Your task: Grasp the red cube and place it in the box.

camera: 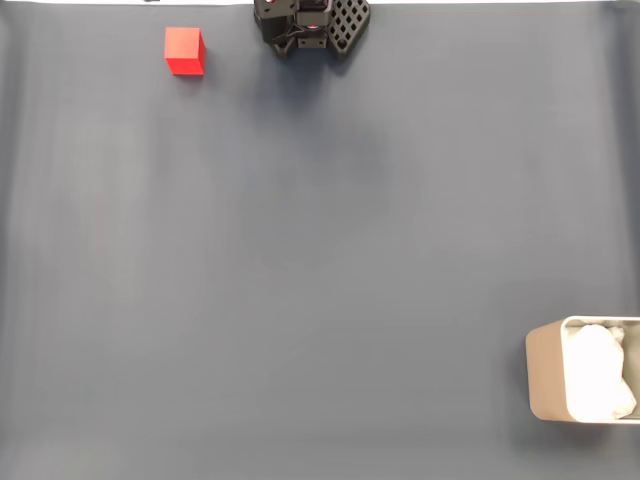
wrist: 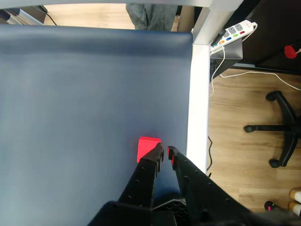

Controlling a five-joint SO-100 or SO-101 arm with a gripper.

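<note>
The red cube (camera: 184, 50) rests on the dark blue mat near the far left corner in the fixed view. My black arm (camera: 310, 25) sits at the top edge, to the right of the cube and apart from it. In the wrist view my gripper (wrist: 165, 152) is shut, its fingers almost touching with nothing between them. There the red cube (wrist: 146, 145) lies just beyond the left fingertip, partly covered by it. The beige box (camera: 545, 375) with white lining stands at the bottom right edge of the fixed view, cut off by the frame.
The blue mat (camera: 320, 250) covers the table. In the wrist view, a white table edge (wrist: 198, 94) runs down the right, close to the cube. Past it lie wooden floor, a power strip (wrist: 233, 32) and an office chair base (wrist: 277, 129). A person's legs (wrist: 153, 14) stand beyond the far edge.
</note>
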